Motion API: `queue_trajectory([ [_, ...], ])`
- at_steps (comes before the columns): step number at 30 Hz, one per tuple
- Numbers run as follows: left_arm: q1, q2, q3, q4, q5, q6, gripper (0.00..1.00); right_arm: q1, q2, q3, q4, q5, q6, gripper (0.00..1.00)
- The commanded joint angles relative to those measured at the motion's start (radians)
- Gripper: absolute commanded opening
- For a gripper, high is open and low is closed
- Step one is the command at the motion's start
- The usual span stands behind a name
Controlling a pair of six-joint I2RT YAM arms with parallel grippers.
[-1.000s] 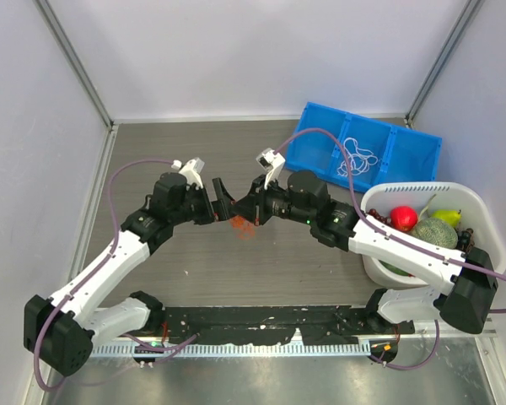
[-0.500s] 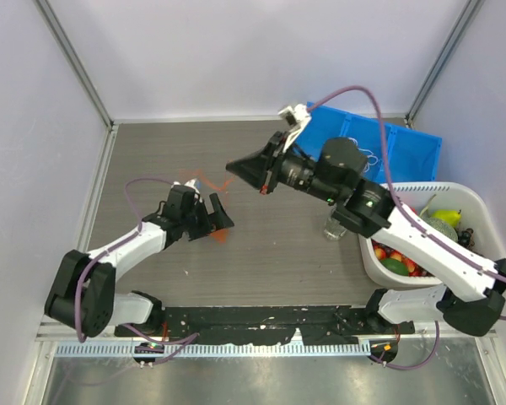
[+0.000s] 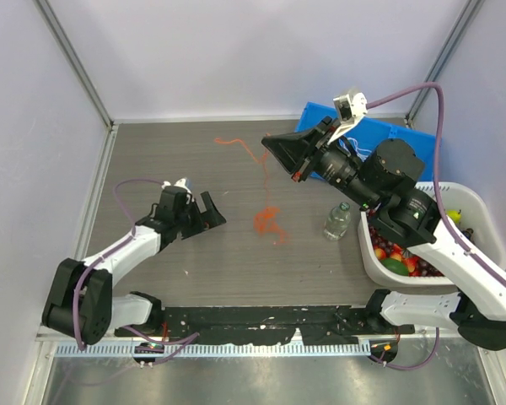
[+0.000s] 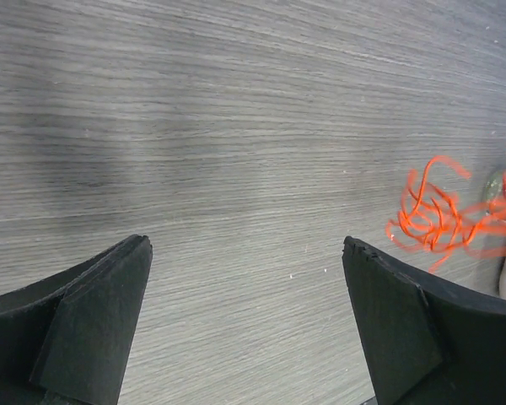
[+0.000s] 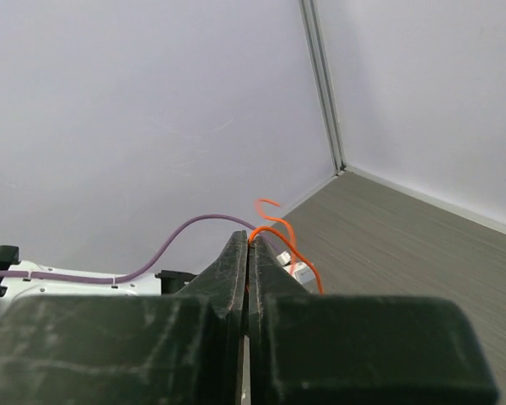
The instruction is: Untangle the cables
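Observation:
One red-orange cable hangs stretched from my right gripper, which is raised above the back of the table and shut on its end. The right wrist view shows that strand curling out from between the closed fingertips of the gripper. The rest of the red-orange cables hang in a small clump above the table. My left gripper sits low on the table left of the clump, open and empty. In the left wrist view the clump lies past the right finger of this gripper. White cables are partly hidden.
A blue divided bin stands at the back right, largely behind my right arm. A small clear bottle stands right of the clump. Beside it at the right edge is a white basket of fruit.
My right gripper has risen and swung to the back right, drawing one orange strand out of the clump. My left gripper has pulled back to the left, away from the clump.

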Motion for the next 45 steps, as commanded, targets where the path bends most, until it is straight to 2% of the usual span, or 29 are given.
queue_trajectory([
  [1, 0.015, -0.078, -0.024, 0.108, 0.141, 0.036, 1.00, 0.002, -0.038, 0.002, 0.048, 0.010, -0.026, 0.01],
  [4, 0.011, -0.182, -0.081, 0.327, 0.336, -0.013, 1.00, 0.002, -0.038, -0.032, 0.059, 0.013, -0.015, 0.01],
  [6, -0.011, -0.258, -0.121, 0.461, 0.398, -0.047, 1.00, 0.002, -0.045, -0.052, 0.074, 0.012, -0.009, 0.01],
  [9, -0.121, -0.407, -0.177, 0.613, 0.343, 0.008, 1.00, 0.001, -0.049, -0.066, 0.087, 0.007, -0.003, 0.01],
  [12, -0.230, -0.519, -0.195, 0.649, 0.266, 0.120, 1.00, 0.002, -0.051, -0.061, 0.090, -0.005, 0.005, 0.01],
  [15, -0.272, -0.538, -0.150, 0.669, 0.261, 0.168, 1.00, 0.002, -0.038, -0.052, 0.094, -0.016, 0.014, 0.01],
  [22, -0.313, -0.333, 0.002, 0.805, 0.311, 0.203, 1.00, 0.002, 0.009, -0.035, 0.142, -0.099, 0.057, 0.01],
  [27, -0.318, -0.179, 0.078, 0.821, 0.147, 0.298, 0.97, 0.002, 0.054, 0.014, 0.154, -0.137, 0.080, 0.01],
  [30, -0.318, -0.104, 0.135, 0.708, 0.049, 0.329, 0.70, 0.002, 0.077, 0.055, 0.154, -0.151, 0.092, 0.01],
  [32, -0.315, -0.048, 0.122, 0.679, -0.065, 0.344, 0.59, 0.004, 0.087, 0.087, 0.183, -0.158, 0.097, 0.01],
  [37, -0.302, 0.133, 0.020, 0.781, -0.242, 0.308, 0.49, 0.002, 0.123, 0.204, 0.205, -0.186, 0.135, 0.01],
  [41, -0.264, 0.282, -0.001, 0.810, -0.248, 0.249, 0.42, 0.002, 0.143, 0.342, 0.214, -0.186, 0.164, 0.01],
  [45, -0.230, 0.309, -0.043, 0.813, -0.262, 0.189, 0.40, 0.004, 0.144, 0.397, 0.210, -0.194, 0.155, 0.01],
])
